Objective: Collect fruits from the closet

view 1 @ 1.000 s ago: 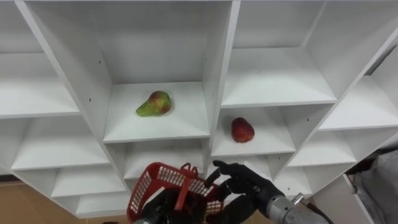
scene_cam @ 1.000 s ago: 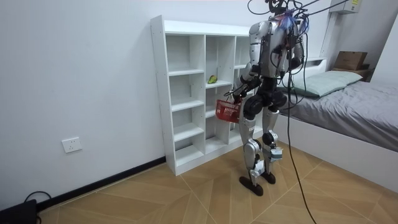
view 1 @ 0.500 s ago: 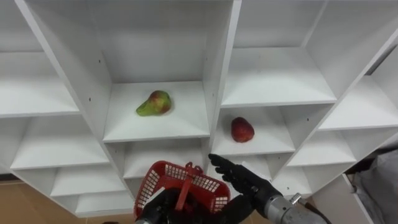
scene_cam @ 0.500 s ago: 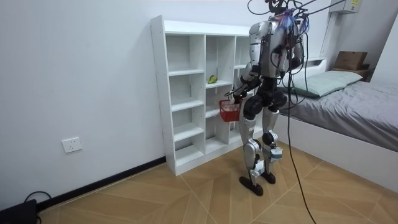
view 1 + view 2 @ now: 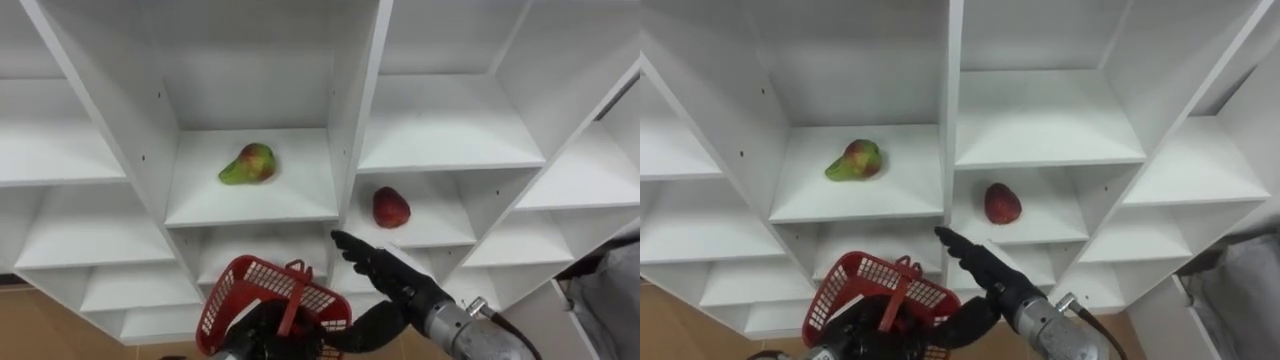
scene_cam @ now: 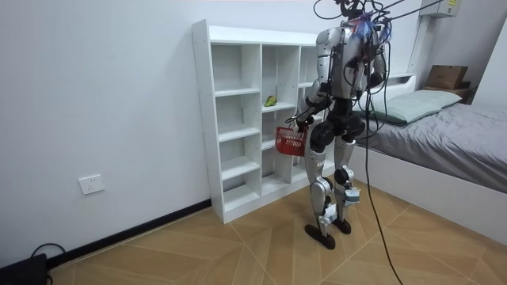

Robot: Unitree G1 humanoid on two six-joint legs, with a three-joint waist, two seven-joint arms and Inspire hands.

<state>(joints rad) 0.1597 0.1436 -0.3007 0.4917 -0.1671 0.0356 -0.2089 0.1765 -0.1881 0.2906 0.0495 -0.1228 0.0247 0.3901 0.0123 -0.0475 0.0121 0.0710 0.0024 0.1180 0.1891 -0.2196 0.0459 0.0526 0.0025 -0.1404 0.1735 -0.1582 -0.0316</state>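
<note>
A green-and-red pear (image 5: 248, 164) lies on a middle shelf of the white closet (image 5: 352, 120). One compartment to the right and a little lower lies a red fruit (image 5: 390, 208). My right hand (image 5: 385, 275) is open, its fingers stretched out just below and left of the red fruit, not touching it. My left hand (image 5: 268, 332) is shut on the handle of a red mesh basket (image 5: 262, 296), held low in front of the lower shelves. In the room view I stand facing the closet with the basket (image 6: 290, 140) at hip height.
Upright dividers and shelf edges frame each compartment; the divider between the two fruits stands just left of my right hand. A bed (image 6: 444, 127) with grey bedding lies behind me at the room view's right. The floor (image 6: 238, 245) is wood.
My right hand has risen and straightened its fingers, now nearer the red fruit's shelf. The basket swayed right, then back left.
</note>
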